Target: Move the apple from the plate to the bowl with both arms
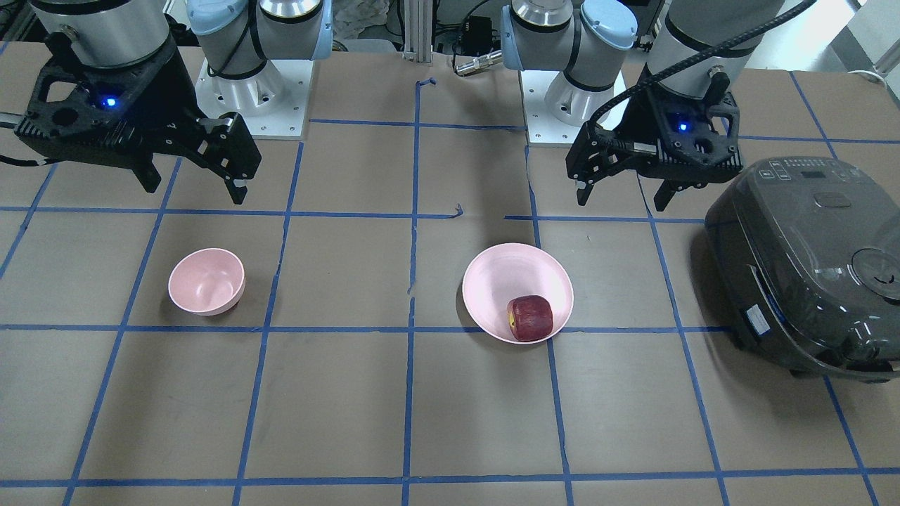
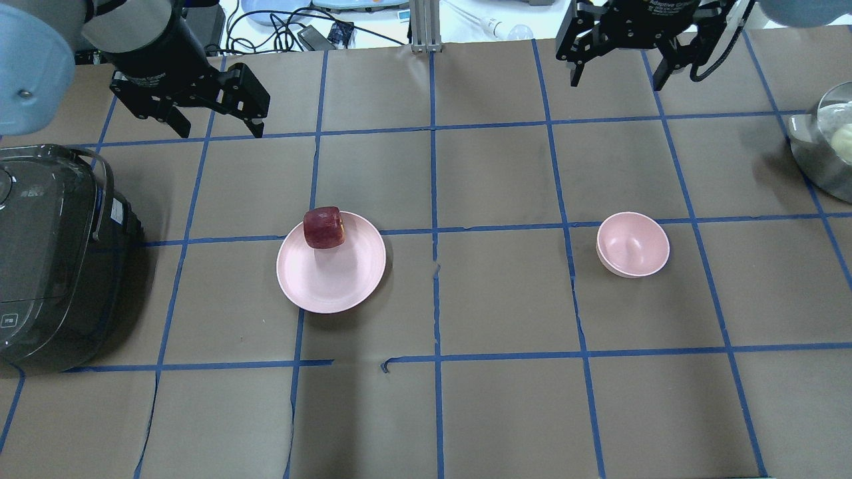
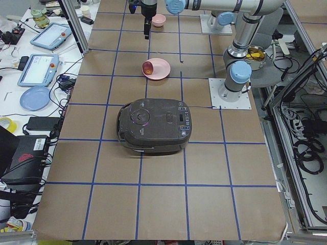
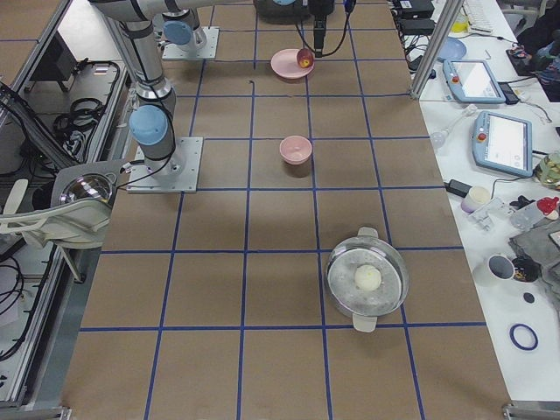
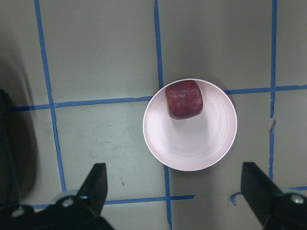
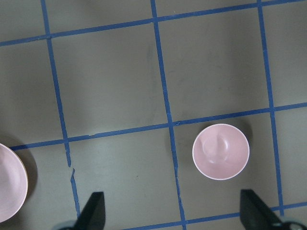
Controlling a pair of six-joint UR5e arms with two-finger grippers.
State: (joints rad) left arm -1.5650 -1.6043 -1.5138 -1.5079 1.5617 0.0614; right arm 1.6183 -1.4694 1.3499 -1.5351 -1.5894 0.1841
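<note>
While the apple lies on the plate, it sits off-centre, close to the rim on the side away from the robot, its yellowish patch turned toward the bowl; plate and bowl both stand upright on the brown, blue-taped tabletop, well apart, the bowl on the robot's right; on the robot's left, near the plate but not touching it, a dark grey rice cooker rests with its lid down; at the robot's far right, beyond the bowl, a metal pot holds a pale round lump. Farther back, both arms hang above the tabletop; the left pincer is spread wide, fingers pointing down, and its wrist view looks straight down on plate and apple, which show between the two fingertips; the right pincer is likewise spread, held clear of the bowl, and its wrist view shows the bowl below, nearer one fingertip, with the plate's edge at the frame's side; a blue light glows on each pincer body. Farthest back, the two arm bases stand at the tabletop's edge.
</note>
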